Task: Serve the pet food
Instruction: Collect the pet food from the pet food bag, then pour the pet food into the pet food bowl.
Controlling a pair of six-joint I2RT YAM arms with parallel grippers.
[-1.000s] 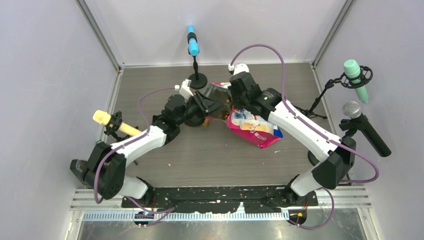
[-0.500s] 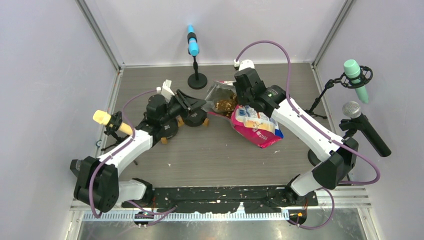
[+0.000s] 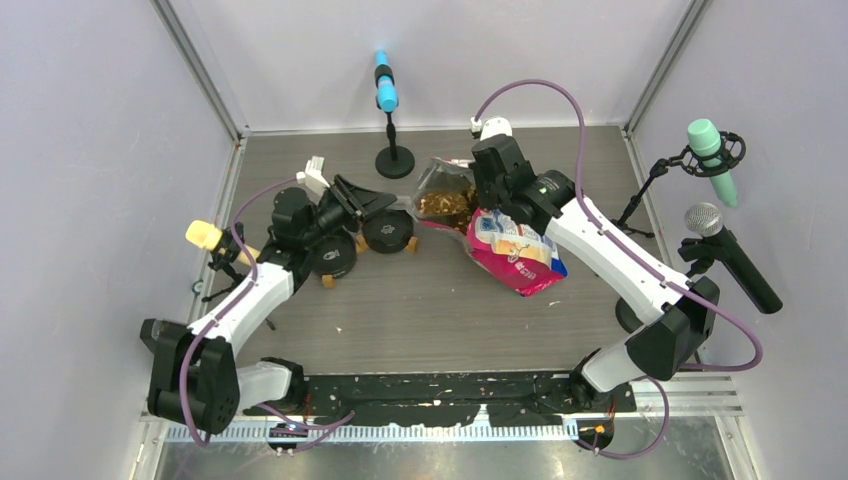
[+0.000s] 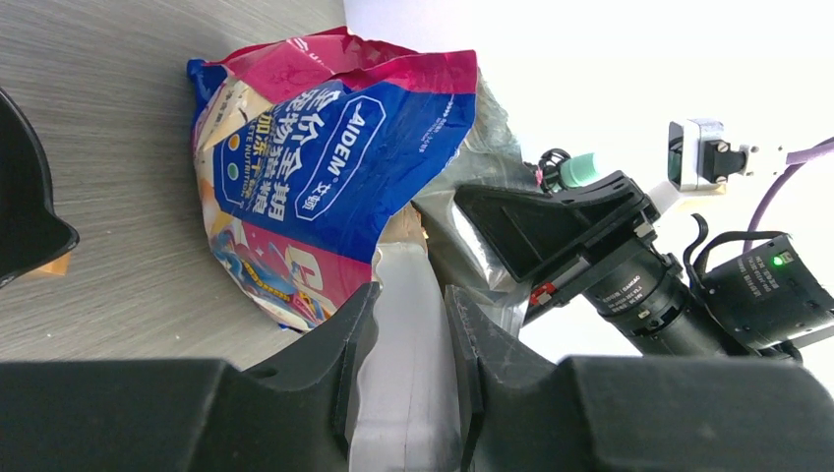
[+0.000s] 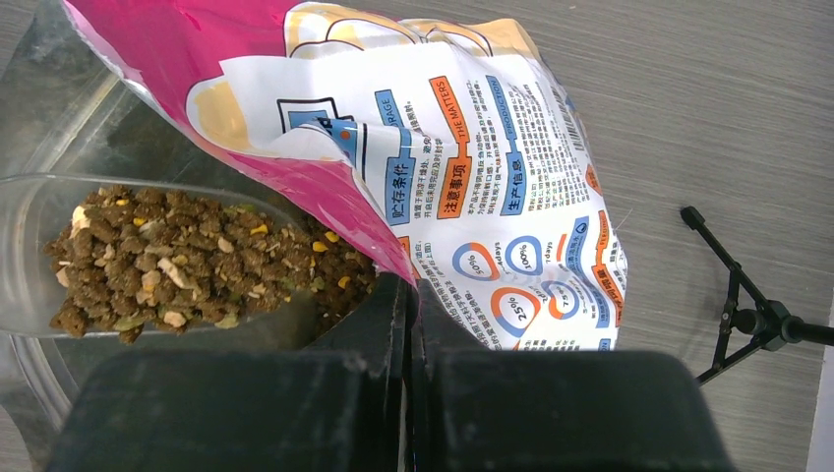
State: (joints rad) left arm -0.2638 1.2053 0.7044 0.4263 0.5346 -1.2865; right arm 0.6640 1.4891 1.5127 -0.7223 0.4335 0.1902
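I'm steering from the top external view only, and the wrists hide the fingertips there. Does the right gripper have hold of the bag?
Observer: Yes. The right gripper is shut on the pink edge of the bag.
Operator: How full is the scoop?
Observer: The clear scoop is filled with pet food and lies inside the bag's mouth.
Operator: And the left side?
Observer: The left gripper clamps the scoop's pale handle between its fingers.

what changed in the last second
The left gripper drew back leftward, with the clear scoop of pet food still in the mouth of the bag. The right gripper stayed pinched on the bag's edge, and the bag hardly shifted.
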